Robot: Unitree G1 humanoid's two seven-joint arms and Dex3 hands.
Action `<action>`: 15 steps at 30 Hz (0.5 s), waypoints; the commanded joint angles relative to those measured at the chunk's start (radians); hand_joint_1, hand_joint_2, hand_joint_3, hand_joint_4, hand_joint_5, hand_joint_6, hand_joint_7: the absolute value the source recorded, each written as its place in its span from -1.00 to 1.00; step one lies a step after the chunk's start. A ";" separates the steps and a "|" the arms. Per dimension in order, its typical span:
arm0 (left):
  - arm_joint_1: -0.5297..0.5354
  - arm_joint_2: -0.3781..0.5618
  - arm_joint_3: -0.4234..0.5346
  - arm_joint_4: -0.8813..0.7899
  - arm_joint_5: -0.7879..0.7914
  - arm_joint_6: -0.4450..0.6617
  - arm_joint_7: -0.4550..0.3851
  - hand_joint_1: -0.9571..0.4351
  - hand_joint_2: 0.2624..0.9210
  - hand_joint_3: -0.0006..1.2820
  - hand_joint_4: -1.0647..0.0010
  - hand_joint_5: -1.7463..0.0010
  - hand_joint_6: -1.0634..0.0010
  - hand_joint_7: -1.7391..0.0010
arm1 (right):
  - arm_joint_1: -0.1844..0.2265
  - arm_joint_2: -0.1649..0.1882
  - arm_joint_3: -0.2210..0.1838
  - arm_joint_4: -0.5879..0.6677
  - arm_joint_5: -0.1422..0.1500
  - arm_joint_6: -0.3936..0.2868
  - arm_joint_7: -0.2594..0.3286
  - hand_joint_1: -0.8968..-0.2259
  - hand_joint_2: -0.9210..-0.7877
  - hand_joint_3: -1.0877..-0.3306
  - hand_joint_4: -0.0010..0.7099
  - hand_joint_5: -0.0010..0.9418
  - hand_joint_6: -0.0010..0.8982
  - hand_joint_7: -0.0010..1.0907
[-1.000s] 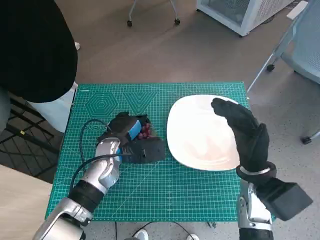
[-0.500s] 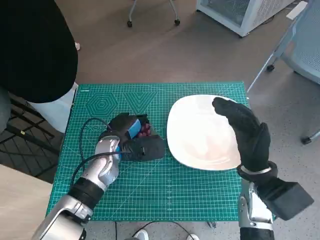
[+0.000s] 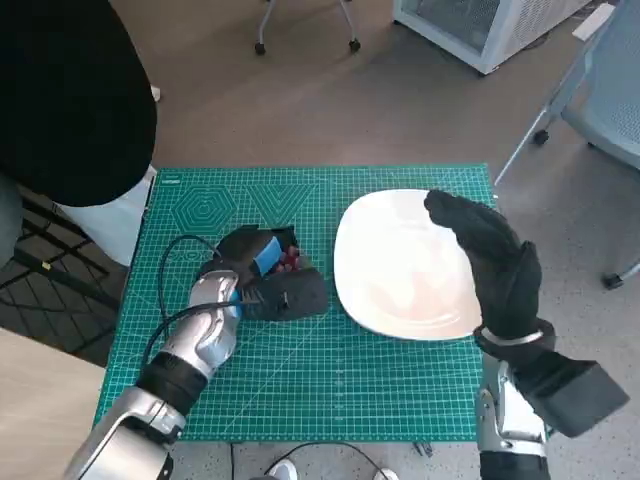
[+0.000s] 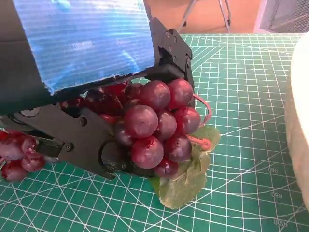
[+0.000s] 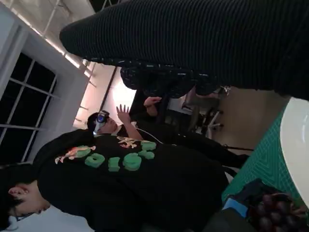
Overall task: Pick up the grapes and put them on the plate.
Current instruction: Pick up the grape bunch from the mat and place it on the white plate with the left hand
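Note:
A bunch of dark red grapes (image 3: 290, 262) with a green leaf lies on the green cutting mat (image 3: 330, 370), left of the white plate (image 3: 400, 270). My left hand (image 3: 262, 275) lies over the bunch and its black fingers (image 4: 91, 140) wrap round the grapes (image 4: 154, 121). In the left wrist view the leaf touches the mat and the plate's rim (image 4: 299, 121) shows at the edge. My gloved right hand (image 3: 490, 260) hovers over the plate's right side, fingers apart and holding nothing. The right wrist view shows the glove (image 5: 193, 38), the plate's edge (image 5: 297, 140) and the grapes (image 5: 270, 212).
A person in black (image 3: 70, 90) stands close to the table's far left corner. One more person shows in the right wrist view. A chair (image 3: 590, 90) stands off the right side and a white cabinet (image 3: 480, 25) at the back.
My left hand has shifted slightly on the grapes, its fingers drawn a little closer around them. The right hand has hardly moved.

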 commanded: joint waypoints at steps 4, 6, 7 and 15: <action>0.014 -0.001 -0.006 0.019 -0.004 0.016 -0.018 0.38 1.00 -0.67 0.08 -0.56 0.07 -0.53 | 0.005 0.000 -0.001 0.016 0.003 0.007 0.006 -0.30 -1.00 -0.14 -0.09 -1.00 -1.00 -0.18; 0.017 0.004 -0.004 0.001 -0.004 0.018 -0.022 0.38 1.00 -0.67 0.08 -0.56 0.07 -0.53 | 0.004 0.001 -0.001 0.017 0.003 0.008 0.005 -0.30 -1.00 -0.14 -0.09 -1.00 -1.00 -0.18; 0.019 0.007 -0.003 -0.010 -0.004 0.019 -0.023 0.38 1.00 -0.67 0.08 -0.55 0.07 -0.53 | 0.003 0.001 -0.001 0.017 0.003 0.008 0.005 -0.30 -1.00 -0.14 -0.09 -1.00 -1.00 -0.18; 0.058 0.043 0.016 -0.156 0.001 0.036 -0.036 0.38 1.00 -0.68 0.07 -0.55 0.06 -0.53 | 0.000 0.002 -0.001 0.020 0.003 0.006 0.006 -0.30 -1.00 -0.15 -0.09 -1.00 -1.00 -0.18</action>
